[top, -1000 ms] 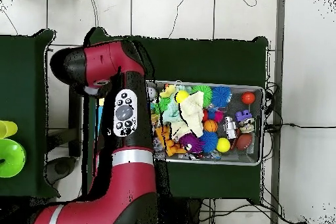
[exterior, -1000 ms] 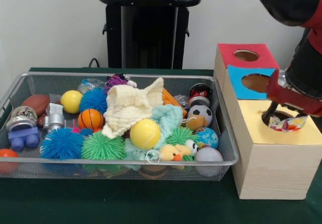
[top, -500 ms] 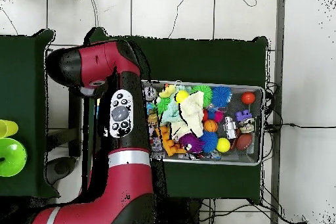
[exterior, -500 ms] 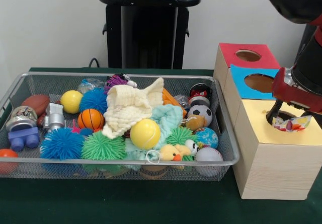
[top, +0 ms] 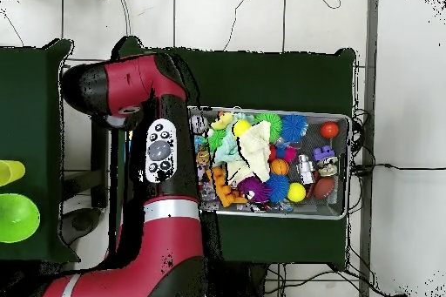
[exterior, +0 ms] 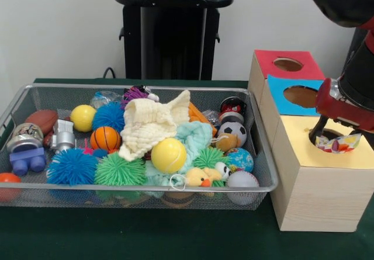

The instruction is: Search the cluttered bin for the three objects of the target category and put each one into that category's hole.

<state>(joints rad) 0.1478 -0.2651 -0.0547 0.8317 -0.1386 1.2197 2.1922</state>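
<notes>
A colourful crinkled wrapper (exterior: 339,143) sits in the yellow-topped box's hole (exterior: 327,136)

A silver wire-mesh bin (exterior: 264,155) holds a cream waffle-knit cloth (exterior: 149,125), a plain yellow ball (exterior: 168,155), an orange black-lined basketball (exterior: 105,138) and blue (exterior: 71,166) and green spiky balls (exterior: 119,170). Beside the bin, wooden boxes have red (exterior: 266,63), blue (exterior: 277,96) and yellow tops (exterior: 295,143).

We see the wire mesh bin (exterior: 264,155) packed edge to edge with balls and toys, a cream knitted cloth (exterior: 149,125) heaped over its middle. The red-topped hole (exterior: 286,64) and blue-topped hole (exterior: 299,96) lie open from above; the red and black arm (exterior: 349,93) blocks the yellow-topped wooden box's hole (exterior: 330,138).
</notes>
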